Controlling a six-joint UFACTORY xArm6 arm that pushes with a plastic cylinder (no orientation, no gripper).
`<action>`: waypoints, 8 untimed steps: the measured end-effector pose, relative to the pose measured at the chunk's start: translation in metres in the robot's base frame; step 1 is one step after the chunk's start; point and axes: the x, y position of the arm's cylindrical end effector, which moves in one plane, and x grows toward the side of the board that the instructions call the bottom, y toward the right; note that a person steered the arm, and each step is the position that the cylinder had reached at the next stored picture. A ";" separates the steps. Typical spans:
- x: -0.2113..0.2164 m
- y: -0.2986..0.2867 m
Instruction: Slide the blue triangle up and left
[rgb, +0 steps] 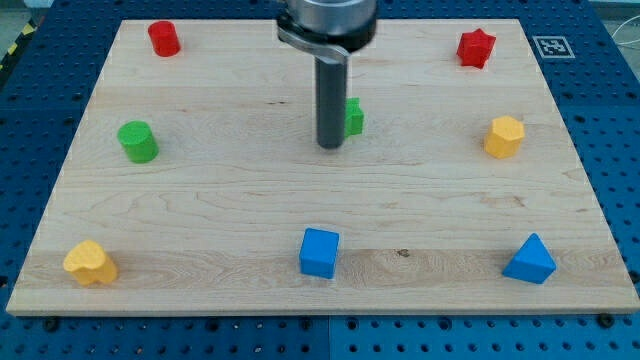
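My tip (329, 146) belongs to a straight dark rod that hangs upright from a broad metal collar at the view's top centre; the arm carries no claw, only this rod, so there are no jaws to be spread or pinched on anything. The tip stands on the upper middle of the board, just beside a green block (354, 117) whose left part is hidden behind the rod, so I cannot tell whether the two touch or what shape the block has.

The bench (230, 210) is a pale wooden board with visible grain, lying on a blue perforated surface (620, 150). A small black-and-white marker (552, 46) sits just off the board's upper right corner.

Farther out, a green cylinder (138, 141) stands toward the view's left, and a red cylinder (164, 38) near the upper left corner. A red star-like block (476, 48) sits near the upper right corner, with a yellow hexagonal block (504, 136) below it. A yellow block (90, 262) of rounded, lobed shape lies at the lower left, and a blue cube (319, 252) at the bottom centre, almost straight below the tip.

The blue triangle (530, 260) lies near the lower right corner, well apart from the tip, down and to the view's right of it.
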 end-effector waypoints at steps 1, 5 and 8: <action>0.043 0.016; 0.172 0.131; 0.151 0.169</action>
